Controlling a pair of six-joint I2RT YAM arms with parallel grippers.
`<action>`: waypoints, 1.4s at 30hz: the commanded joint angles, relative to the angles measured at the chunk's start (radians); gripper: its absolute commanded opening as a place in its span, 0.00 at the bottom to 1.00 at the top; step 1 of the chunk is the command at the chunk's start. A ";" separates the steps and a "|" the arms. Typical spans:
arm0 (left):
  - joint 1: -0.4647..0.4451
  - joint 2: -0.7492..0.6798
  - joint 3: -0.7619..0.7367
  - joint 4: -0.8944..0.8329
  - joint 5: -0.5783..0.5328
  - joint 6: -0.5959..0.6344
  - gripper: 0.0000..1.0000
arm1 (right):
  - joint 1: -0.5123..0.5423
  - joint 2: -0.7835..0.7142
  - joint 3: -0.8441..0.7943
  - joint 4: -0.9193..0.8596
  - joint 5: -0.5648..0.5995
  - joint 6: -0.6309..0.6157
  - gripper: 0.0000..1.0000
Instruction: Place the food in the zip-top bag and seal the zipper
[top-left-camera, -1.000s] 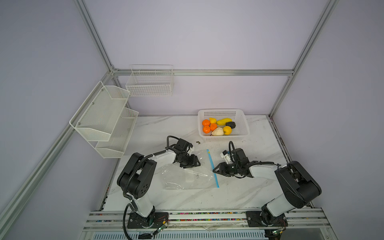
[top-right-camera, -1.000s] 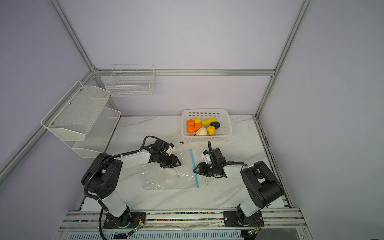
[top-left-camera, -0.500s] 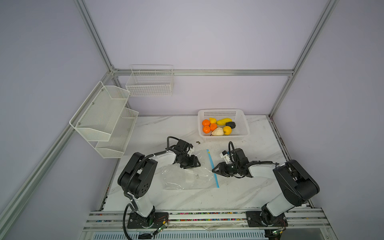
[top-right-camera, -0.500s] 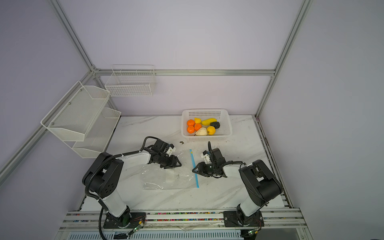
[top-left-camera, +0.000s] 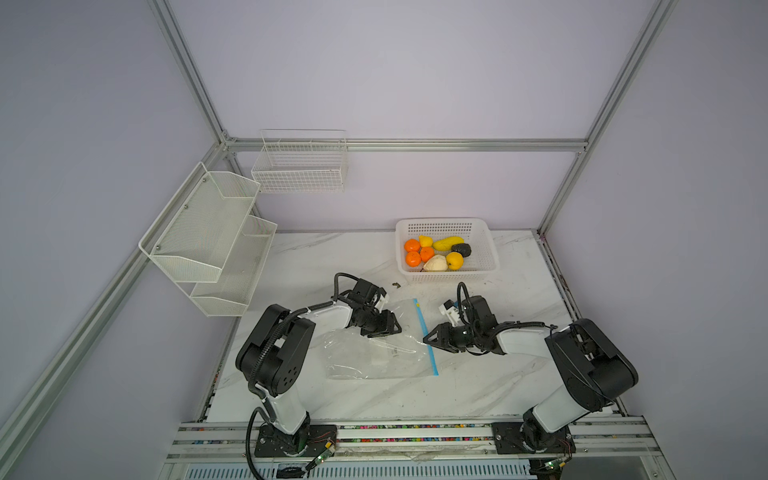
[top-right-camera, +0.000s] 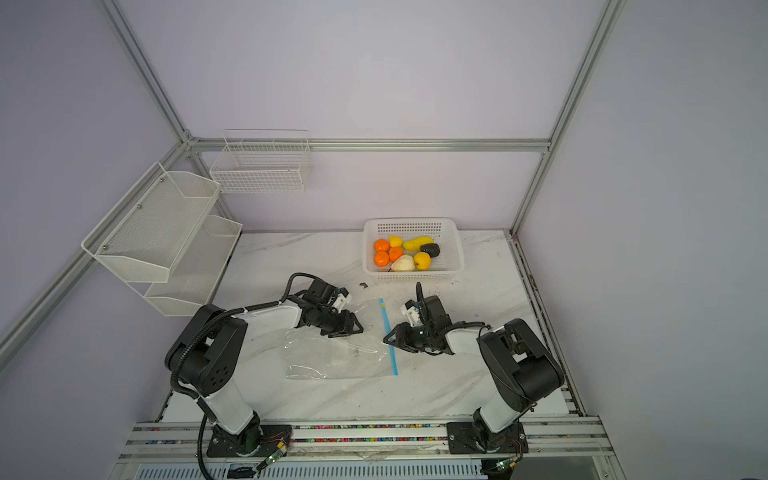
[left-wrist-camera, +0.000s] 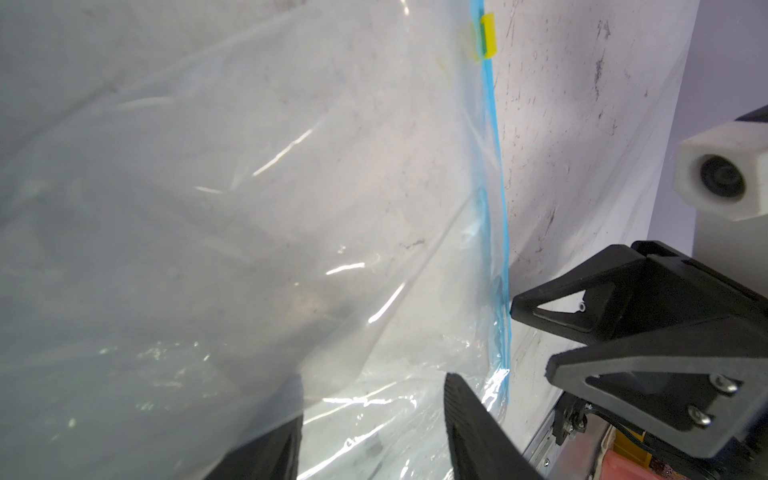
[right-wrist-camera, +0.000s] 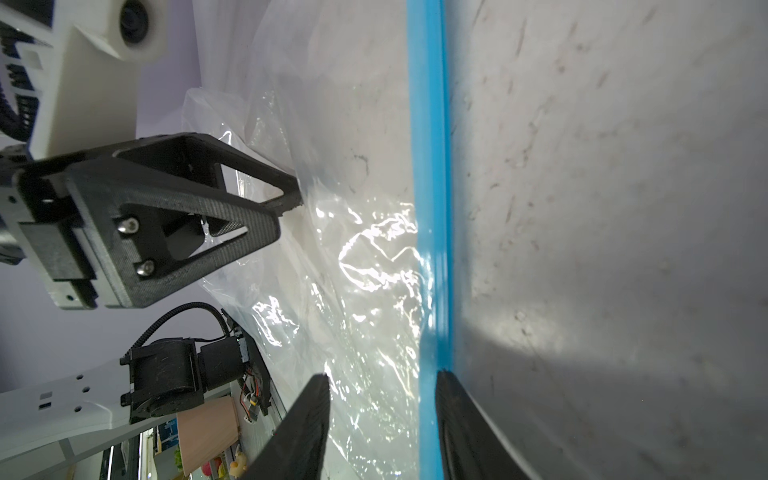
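Observation:
The transparent zip-top bag (top-left-camera: 374, 353) (top-right-camera: 332, 353) lies flat and crinkled mid-table. Its light-blue zipper (top-left-camera: 426, 336) (right-wrist-camera: 430, 166) runs along its right edge, with a yellow tab (left-wrist-camera: 485, 35) at the far end. My left gripper (top-left-camera: 392, 328) (left-wrist-camera: 372, 399) is open low over the bag's far part; film lies between its fingers and veils one finger. My right gripper (top-left-camera: 428, 338) (right-wrist-camera: 382, 395) is open and straddles the zipper, the strip beside one finger. The food (top-left-camera: 436, 253), several small toy fruits and vegetables, lies in the white basket (top-left-camera: 494, 257) at the back.
White mesh shelves (top-left-camera: 208, 232) hang on the left wall and a wire basket (top-left-camera: 299, 166) on the back wall. A small dark scrap (top-left-camera: 396, 285) lies on the marble table between the bag and the basket. Aluminium rails (top-left-camera: 415, 432) run along the front edge.
The right gripper has crept slightly left toward the blue strip. The left arm and the bag have barely moved.

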 joint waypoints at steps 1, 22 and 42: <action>-0.001 0.011 -0.041 -0.002 0.003 0.003 0.55 | -0.003 -0.015 0.020 -0.036 0.060 0.012 0.44; -0.081 0.008 0.213 -0.067 0.105 0.015 0.55 | -0.033 -0.022 0.018 -0.016 0.092 0.028 0.43; -0.072 0.105 0.151 0.018 0.104 0.001 0.51 | -0.033 0.011 0.010 0.015 0.061 0.070 0.40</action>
